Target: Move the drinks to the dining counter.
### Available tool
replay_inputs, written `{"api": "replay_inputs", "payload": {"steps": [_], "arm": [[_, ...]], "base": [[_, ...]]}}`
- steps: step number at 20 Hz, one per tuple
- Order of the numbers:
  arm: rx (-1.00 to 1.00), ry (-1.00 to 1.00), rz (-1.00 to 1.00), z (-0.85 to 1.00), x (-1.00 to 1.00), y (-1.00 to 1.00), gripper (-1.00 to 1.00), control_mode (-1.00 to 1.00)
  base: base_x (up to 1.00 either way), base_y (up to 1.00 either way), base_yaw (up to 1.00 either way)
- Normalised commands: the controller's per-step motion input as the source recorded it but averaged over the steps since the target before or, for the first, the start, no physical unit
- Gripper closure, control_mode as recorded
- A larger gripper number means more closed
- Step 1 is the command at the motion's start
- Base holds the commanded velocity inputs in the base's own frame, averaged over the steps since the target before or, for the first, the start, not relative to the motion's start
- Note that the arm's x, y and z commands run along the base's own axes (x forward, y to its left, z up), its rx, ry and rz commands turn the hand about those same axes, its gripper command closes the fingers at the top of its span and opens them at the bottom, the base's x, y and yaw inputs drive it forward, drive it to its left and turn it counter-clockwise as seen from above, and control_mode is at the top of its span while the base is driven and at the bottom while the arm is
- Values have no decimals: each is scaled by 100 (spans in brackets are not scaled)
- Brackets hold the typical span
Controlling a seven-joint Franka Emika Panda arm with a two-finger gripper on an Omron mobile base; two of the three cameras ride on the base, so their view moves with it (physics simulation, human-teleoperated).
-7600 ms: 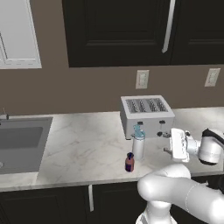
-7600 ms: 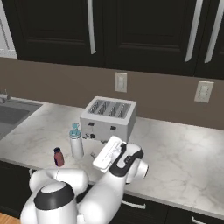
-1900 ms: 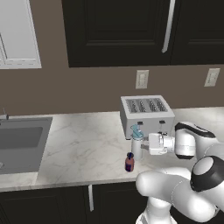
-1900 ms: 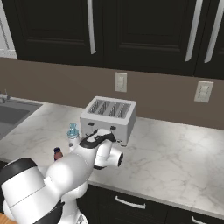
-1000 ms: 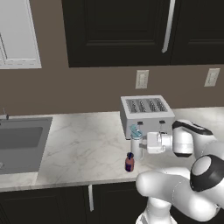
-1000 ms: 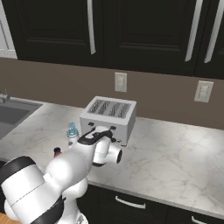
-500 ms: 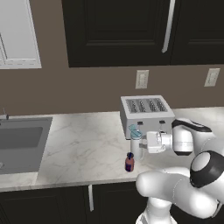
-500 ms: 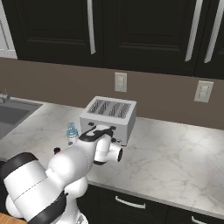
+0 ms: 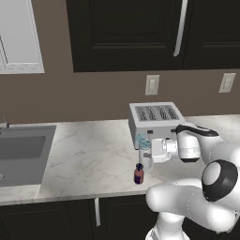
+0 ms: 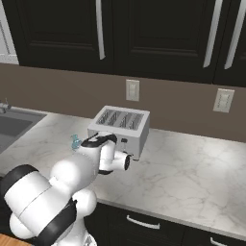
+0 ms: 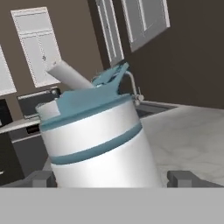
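Step in hand, as I read it: reaching in to take the first drink. Gripper [image 11: 112, 178] spread wide, one finger tip either side of the slim white-grey bottle [image 11: 98, 140], nothing grasped yet. Bottle stands on the marble worktop [image 9: 89, 154] just in front of the white toaster [image 9: 154, 119], tiny purple-red bottle [image 9: 138, 174] beside it. Next move likely calls for closing squarely on the body. Light-blue spout lid, teal band near its top.
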Motion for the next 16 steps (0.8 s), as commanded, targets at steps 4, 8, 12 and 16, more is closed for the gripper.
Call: {"api": "replay_inputs", "payload": {"steps": [4, 8, 12, 16], "arm": [[-11, 0, 0, 0, 19, 30, -100, -100], [-1, 0, 0, 0, 9, 1, 100, -100], [4, -10, 0, 5, -1, -32, 100, -100], [13, -21, 0, 27, -25, -55, 100, -100]], "base": [[0, 0, 0], [0, 0, 0], [0, 0, 0], [0, 0, 0]]}}
